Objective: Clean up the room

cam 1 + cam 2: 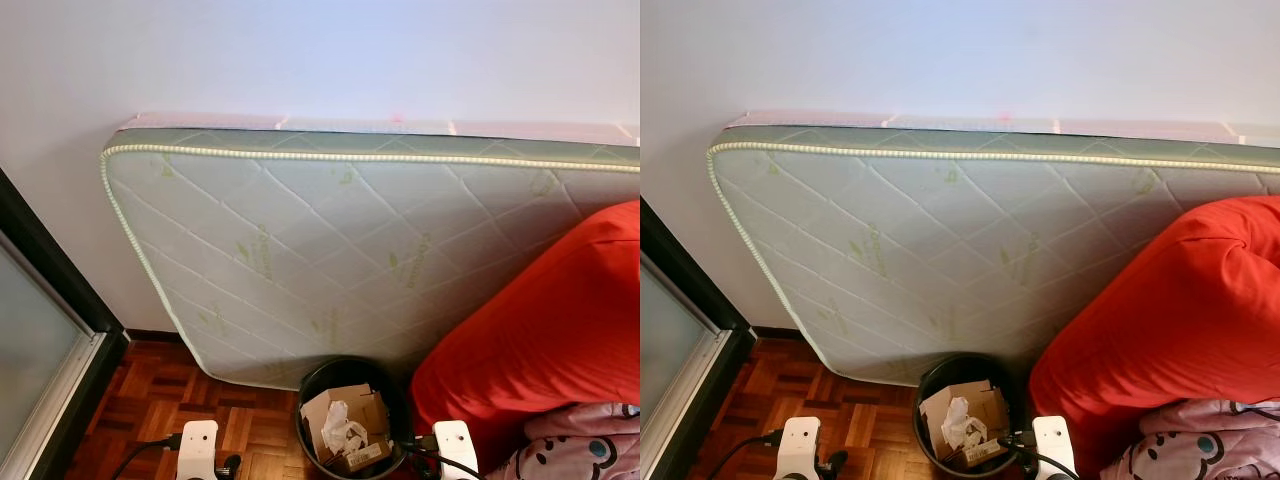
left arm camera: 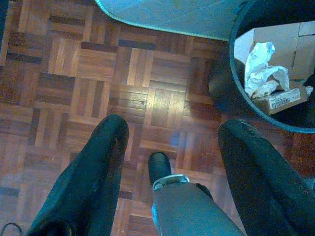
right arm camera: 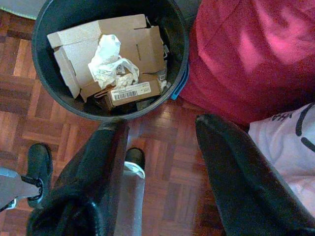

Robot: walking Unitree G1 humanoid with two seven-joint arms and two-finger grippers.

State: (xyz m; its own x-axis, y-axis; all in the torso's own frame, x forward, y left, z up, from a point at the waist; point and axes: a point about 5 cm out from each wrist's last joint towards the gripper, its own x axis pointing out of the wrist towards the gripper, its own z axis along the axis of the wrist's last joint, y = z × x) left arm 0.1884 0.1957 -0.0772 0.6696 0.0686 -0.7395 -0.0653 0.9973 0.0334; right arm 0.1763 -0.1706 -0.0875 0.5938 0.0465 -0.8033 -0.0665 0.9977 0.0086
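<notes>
Bedroom: mattress [image 1: 330, 260] against wall, parquet [image 2: 98, 88].

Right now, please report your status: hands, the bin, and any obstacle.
Left hand open, empty, over parquet floor. Right hand open, empty, near bin. Bin holds cardboard and paper. Red cushion touches bin's right.

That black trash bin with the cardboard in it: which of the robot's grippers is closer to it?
Right. The right gripper hangs open just beside the black trash bin; the left gripper, also open, is over bare parquet further off.
</notes>
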